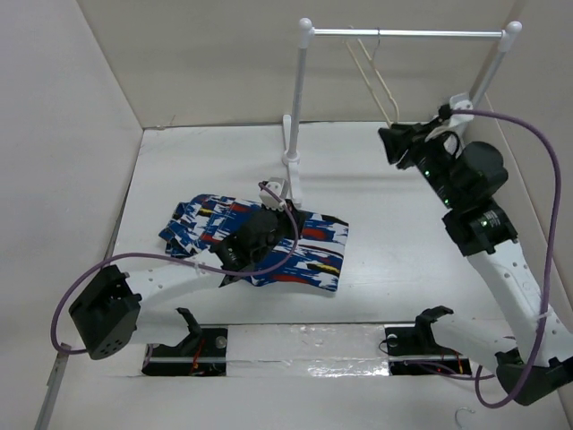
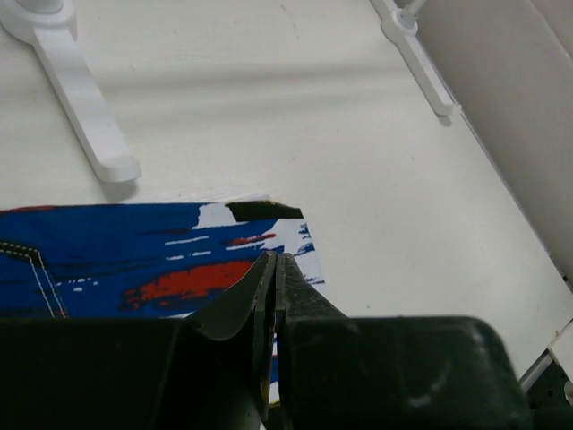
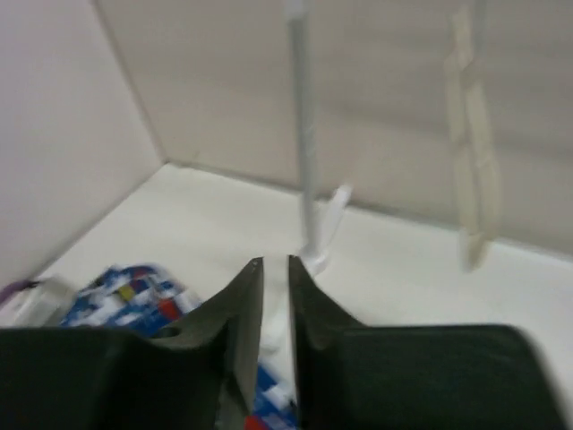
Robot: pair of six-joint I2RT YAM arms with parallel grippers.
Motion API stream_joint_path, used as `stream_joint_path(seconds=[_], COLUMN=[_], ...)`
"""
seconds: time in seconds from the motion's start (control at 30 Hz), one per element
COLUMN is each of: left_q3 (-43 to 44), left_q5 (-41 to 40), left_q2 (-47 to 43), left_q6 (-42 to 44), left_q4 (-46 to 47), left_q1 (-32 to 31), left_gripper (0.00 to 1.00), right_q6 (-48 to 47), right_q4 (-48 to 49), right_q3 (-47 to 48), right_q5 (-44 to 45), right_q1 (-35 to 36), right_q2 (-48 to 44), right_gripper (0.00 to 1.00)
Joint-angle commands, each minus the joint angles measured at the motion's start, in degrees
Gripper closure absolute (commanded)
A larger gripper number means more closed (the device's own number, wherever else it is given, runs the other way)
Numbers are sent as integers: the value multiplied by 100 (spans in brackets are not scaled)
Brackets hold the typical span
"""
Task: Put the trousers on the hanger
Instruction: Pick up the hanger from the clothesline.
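Note:
The trousers (image 1: 313, 255), blue with white, red and black patches, lie spread flat on the table left of centre; they also show in the left wrist view (image 2: 134, 260) and, blurred, in the right wrist view (image 3: 125, 300). My left gripper (image 1: 288, 231) is above their right part, its jaws (image 2: 274, 262) pressed together with nothing between them. The cream hanger (image 1: 374, 76) hangs by its hook from the rail at the back right and also shows in the right wrist view (image 3: 473, 161). My right gripper (image 1: 389, 143) is raised below it, empty, with a narrow gap (image 3: 276, 264).
The white-posted garment rail (image 1: 403, 33) stands at the back, and its left foot (image 2: 81, 98) reaches almost to the trousers. Its left post (image 3: 303, 134) stands ahead of the right gripper. White walls close the left, back and right sides. Cables loop from both arms.

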Motion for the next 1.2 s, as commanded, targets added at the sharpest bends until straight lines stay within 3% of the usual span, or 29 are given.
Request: stream_joint_path(seconds=[0.0,0.07,0.1,0.17,0.2,0.27,0.33,0.47,0.6,0.63,0.67,0.7,0.77,0.8,0.97,1.07,1.17], left_q3=[-217,-402,-429,-482,-490,-464,-394,-332,-324,-315,-315,-315,-332,-332,-376,-385,-446], left_q5=[162,57,74,179,214,250,285,302,390,390,390,382,364,338,276,276,250], left_q2=[-345,-564,-635,-776,-794,-785,-733,-610,-566,-548,-557,-565,-601,-609,-680,-671,-662], left_q6=[123,45,27,44,44,44,53,35,27,27,18,18,18,27,18,18,44], left_q4=[117,100,74,65,82,21,-23,-120,-94,-102,-120,-129,-111,-120,-94,-102,-6], left_q1=[21,161,214,275,276,276,276,329,329,329,329,329,329,329,329,381,382], left_gripper=[100,97,91,80,68,60,57,57,57,58,57,58,58,58,56,45,42], right_q6=[-458,-511,-581,-985,-1108,-1451,-1600,-1549,-1443,-1434,-1426,-1408,-1382,-1364,-1171,-1083,-1030], right_q4=[-253,-427,-489,-306,-271,-506,-920,-886,-789,-797,-815,-850,-798,-597,-288,-95,291], right_q3=[592,1230,1400,1620,1726,2059,2517,2562,2553,2597,2632,2650,2580,2519,2308,1965,1359], right_q5=[268,67,-83,82,118,-118,-216,-356,-514,-558,-602,-681,-725,-682,-270,109,241], right_q1=[-731,-1100,-1285,-1339,-1339,-1497,-1498,-1559,-1559,-1559,-1559,-1559,-1559,-1559,-1374,-1243,-1190], right_q2=[427,1050,1235,1658,1807,2341,2625,2828,2985,3038,3082,3118,3083,3031,2522,2214,1730], right_gripper=[53,35,27,25,25,26,30,41,63,65,71,86,91,99,100,100,100])
